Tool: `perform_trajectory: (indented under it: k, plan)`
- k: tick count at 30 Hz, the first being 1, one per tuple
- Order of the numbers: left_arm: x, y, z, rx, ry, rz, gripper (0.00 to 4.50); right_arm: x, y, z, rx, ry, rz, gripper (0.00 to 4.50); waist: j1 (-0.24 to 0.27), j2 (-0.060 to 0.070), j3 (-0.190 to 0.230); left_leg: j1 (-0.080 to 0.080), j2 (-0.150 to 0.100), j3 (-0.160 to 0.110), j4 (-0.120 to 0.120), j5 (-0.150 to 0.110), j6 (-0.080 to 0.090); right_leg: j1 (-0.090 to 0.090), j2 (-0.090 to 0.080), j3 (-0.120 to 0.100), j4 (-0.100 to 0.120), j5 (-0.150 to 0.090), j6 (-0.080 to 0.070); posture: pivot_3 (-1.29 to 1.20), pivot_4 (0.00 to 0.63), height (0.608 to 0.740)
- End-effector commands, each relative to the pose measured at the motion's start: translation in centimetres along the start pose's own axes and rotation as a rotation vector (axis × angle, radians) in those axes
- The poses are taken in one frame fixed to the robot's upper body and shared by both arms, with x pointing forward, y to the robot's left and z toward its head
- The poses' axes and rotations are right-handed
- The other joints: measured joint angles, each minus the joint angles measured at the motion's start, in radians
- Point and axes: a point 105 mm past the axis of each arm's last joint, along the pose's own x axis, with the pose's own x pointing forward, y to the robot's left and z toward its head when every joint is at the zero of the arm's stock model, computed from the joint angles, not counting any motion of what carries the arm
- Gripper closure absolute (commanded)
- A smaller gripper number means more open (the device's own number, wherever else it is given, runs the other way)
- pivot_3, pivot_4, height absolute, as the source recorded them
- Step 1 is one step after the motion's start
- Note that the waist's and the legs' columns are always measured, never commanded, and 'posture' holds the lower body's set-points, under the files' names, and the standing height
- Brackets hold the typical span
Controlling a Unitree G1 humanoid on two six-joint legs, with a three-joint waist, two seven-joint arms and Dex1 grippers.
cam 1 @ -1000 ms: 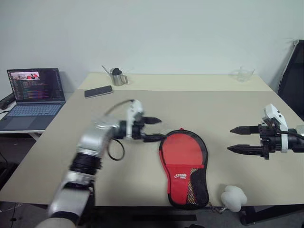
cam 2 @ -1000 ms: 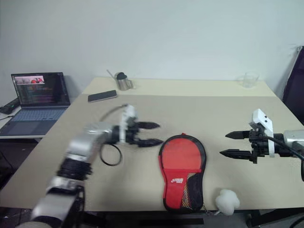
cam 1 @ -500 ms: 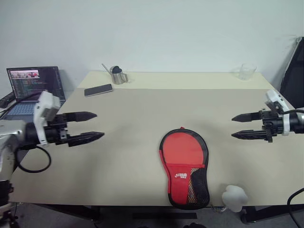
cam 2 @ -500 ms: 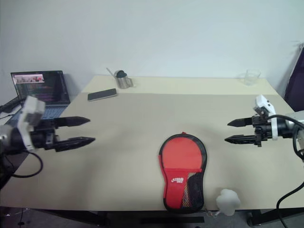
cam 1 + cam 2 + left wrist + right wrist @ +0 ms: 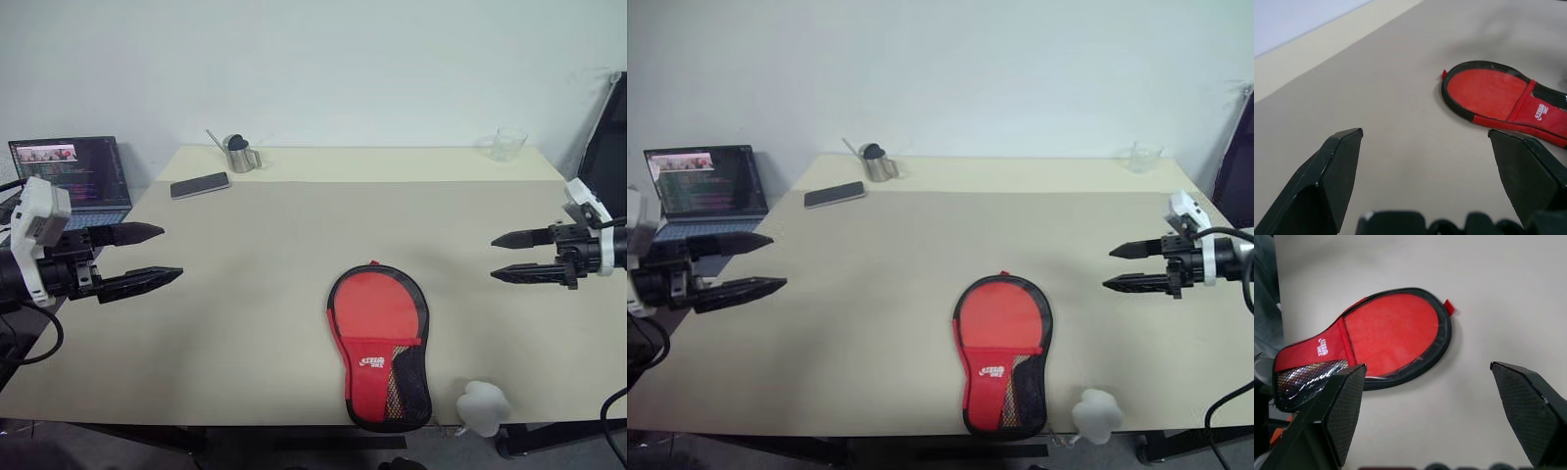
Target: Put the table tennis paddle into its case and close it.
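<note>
While the case [image 5: 378, 343] lies flat, both open grippers hover apart.

Right wrist view. Right gripper [image 5: 1444, 406]: two black fingers [image 5: 1339, 416] with cross-hatched pads rise from the lower edge, spread wide, nothing between them.

Beyond them, the case [image 5: 1381, 335] lies flat on the beige table [image 5: 1488, 308], red side up. Black edging runs round the rounded head; a small red tab [image 5: 1449, 306] sticks out from the rim. White logo [image 5: 1322, 348] on the red band at the neck. Black mesh pocket [image 5: 1305, 382] at the handle end, partly hidden behind one finger.

Fingers stand apart from the case, not touching it.
</note>
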Motion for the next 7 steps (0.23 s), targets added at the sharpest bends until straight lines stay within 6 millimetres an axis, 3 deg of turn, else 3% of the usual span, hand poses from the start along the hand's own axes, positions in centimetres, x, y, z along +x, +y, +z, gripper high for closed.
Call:
perform_trajectory:
  k: [1,7]
  plan:
    - [-0.16,-0.11,0.68,0.039,0.010,0.006,0.00,-0.76,1.07,1.15,-0.052,-0.008,0.057,0.04,0.000,0.000,0.000,0.000,0.000,0.000,0.000,0.000,0.000,0.000,0.000,0.000,0.000,0.000,0.000,0.00,0.150,0.740]
    - [0.17,-0.17,1.37,0.025,-0.033,0.025,0.00,0.15,1.78,1.70,-0.075,-0.014,0.095,0.04,0.000,0.000,0.000,0.000,0.000,0.000,0.000,0.000,0.000,0.000,0.000,0.000,0.000,0.000,0.000,0.00,0.150,0.740]
